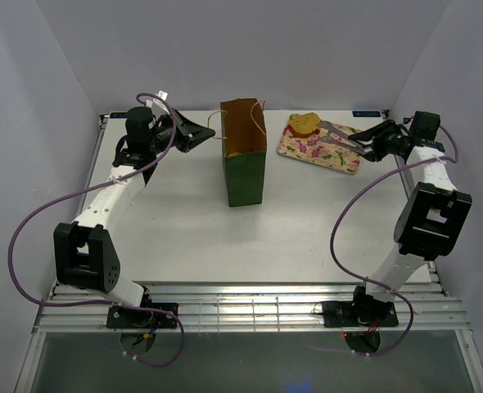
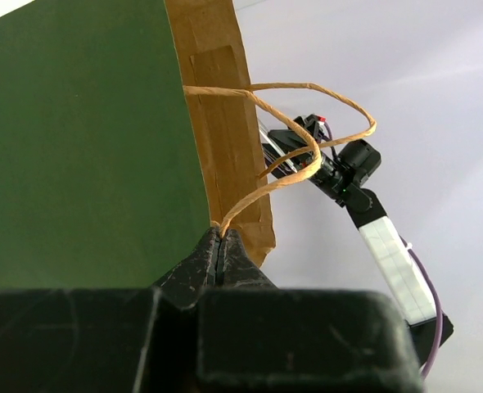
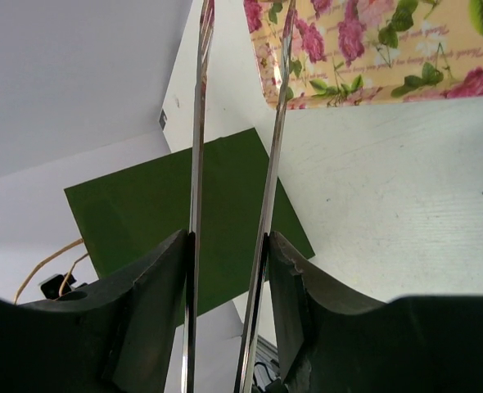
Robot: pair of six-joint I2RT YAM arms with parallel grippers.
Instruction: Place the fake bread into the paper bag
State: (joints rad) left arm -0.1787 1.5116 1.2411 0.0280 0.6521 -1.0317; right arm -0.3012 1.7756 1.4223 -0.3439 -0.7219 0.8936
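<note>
The dark green paper bag [image 1: 245,176] stands upright mid-table, its mouth open, and a golden piece shows inside [image 1: 235,152]. My left gripper [image 1: 202,136] is shut on the bag's left loop handle [image 2: 307,123], with the green wall [image 2: 86,147] just ahead of the fingertips [image 2: 211,246]. One golden-brown bread piece [image 1: 303,124] lies on the floral tray [image 1: 340,160]. My right gripper [image 1: 371,141] holds metal tongs [image 1: 337,131], whose tips reach the bread. In the right wrist view the tong blades [image 3: 196,123] stay apart over the tray [image 3: 372,49]; the bread is out of view there.
The tray sits at the back right near the wall. White walls enclose the table on three sides. The right arm [image 2: 348,168] shows beyond the bag in the left wrist view. Bare table lies in front of the bag [image 1: 250,246].
</note>
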